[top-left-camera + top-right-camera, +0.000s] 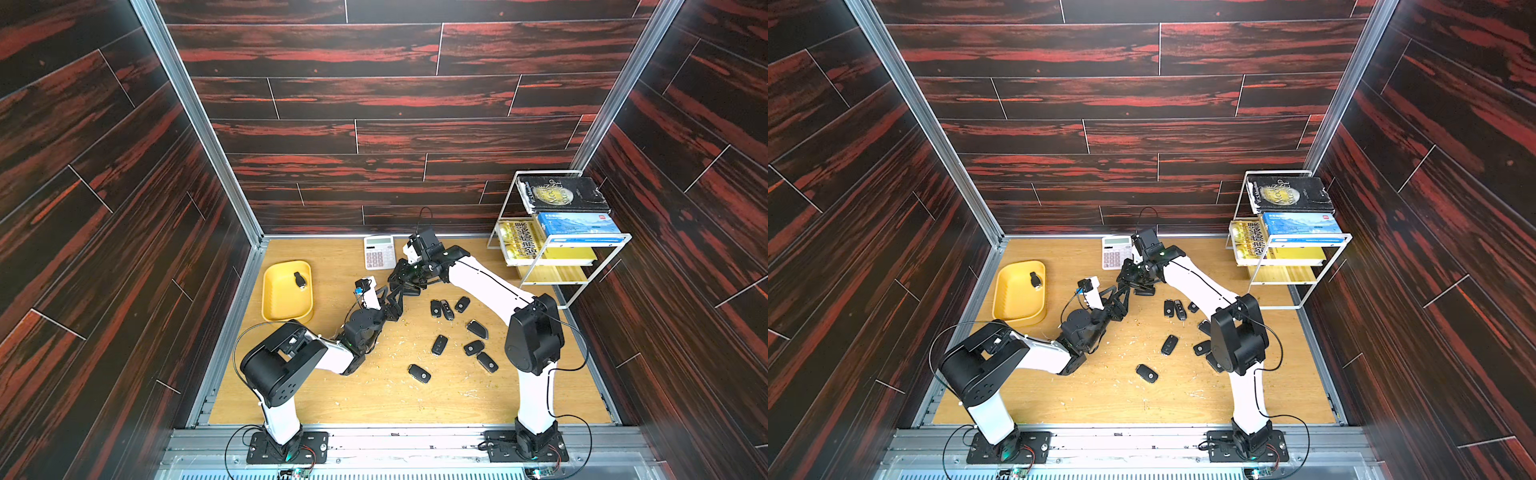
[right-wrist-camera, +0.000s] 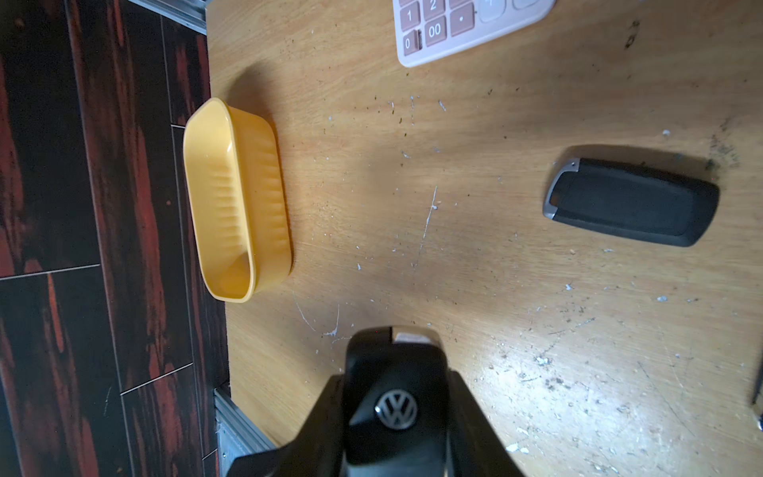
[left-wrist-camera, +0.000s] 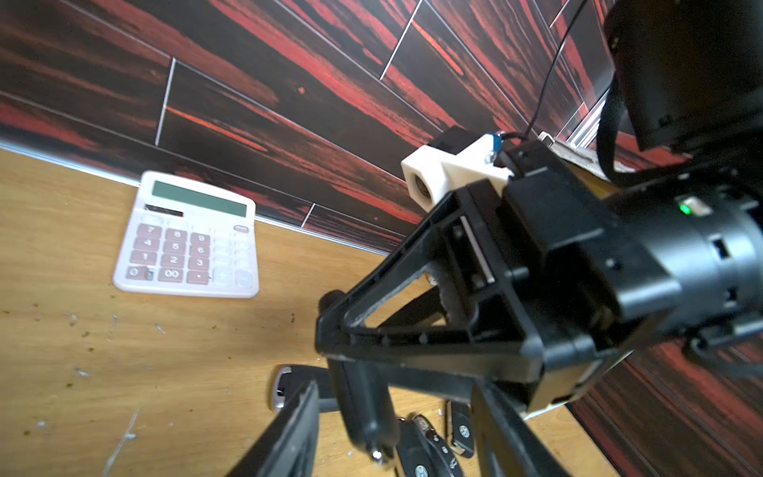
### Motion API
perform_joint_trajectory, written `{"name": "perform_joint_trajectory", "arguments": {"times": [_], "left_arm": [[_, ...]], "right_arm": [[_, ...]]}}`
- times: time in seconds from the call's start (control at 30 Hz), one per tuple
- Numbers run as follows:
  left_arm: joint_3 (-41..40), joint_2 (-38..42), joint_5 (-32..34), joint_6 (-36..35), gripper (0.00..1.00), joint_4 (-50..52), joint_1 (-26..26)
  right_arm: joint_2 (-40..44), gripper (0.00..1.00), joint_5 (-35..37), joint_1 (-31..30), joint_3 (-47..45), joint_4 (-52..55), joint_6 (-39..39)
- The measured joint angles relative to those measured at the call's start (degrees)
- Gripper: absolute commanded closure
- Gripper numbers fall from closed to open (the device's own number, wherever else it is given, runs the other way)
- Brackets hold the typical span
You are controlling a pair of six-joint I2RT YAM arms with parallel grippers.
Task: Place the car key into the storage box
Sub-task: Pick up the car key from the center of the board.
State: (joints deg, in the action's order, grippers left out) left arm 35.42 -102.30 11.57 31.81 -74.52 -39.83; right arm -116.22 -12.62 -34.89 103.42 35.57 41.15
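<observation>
**Volkswagen key pinched above mid-table, storage box well to the left**

The right gripper (image 2: 396,417) is clamped on a black Volkswagen key (image 2: 395,371). The round VW badge faces the right wrist camera and a silver end pokes out past the fingertips. The key is held off the wood near the middle of the table (image 1: 374,399), well apart from the storage box (image 1: 277,307).

The left gripper (image 3: 394,386) meets it there. In the left wrist view its two fingers (image 3: 289,429) stand apart on either side of the hanging key, with a clear gap on one side, so it is open and not gripping.

The yellow storage box sits by the table's left edge. A small black key (image 1: 299,279) lies inside it, toward the far end.

A white calculator (image 3: 186,235) lies at the far edge; its brown keys read 7 8 9, 4 5 6, 1 2 3, 0 and 00. A plain black fob with a silver end (image 2: 631,202) lies flat on the wood near the grippers.

A scatter of black keys (image 1: 457,336) lies on the right half of the table, and two of them show VW badges in the left wrist view.

At the far right corner stands a white wire rack (image 1: 577,286). It holds a dark book titled "The Moon and Sixpence" (image 1: 561,194), a blue book (image 1: 577,224) and a yellow book with Chinese lettering (image 1: 523,243).
</observation>
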Motion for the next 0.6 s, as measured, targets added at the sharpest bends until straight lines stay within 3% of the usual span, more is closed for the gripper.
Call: {"name": "perform_joint_trajectory", "arguments": {"times": [0.17,0.3,0.5,0.6], "left_arm": [[1.01,-0.76,-0.17,-0.07,0.46,0.52,0.00],[1.01,-1.49,-0.07,0.11,0.56,0.50,0.02],[1.01,-2.47,-0.22,0.74,0.56,-0.15,0.00],[1.01,-2.64,-0.20,0.90,0.66,-0.57,0.00]], "right_arm": [[0.17,0.69,-0.26,0.15,-0.39,-0.63,0.20],[0.26,0.69,-0.44,0.24,-0.87,-0.90,0.46],[0.59,0.69,-1.11,0.26,-1.25,-1.46,0.87],[1.57,0.69,-1.64,0.26,-2.25,-1.97,1.31]]}}
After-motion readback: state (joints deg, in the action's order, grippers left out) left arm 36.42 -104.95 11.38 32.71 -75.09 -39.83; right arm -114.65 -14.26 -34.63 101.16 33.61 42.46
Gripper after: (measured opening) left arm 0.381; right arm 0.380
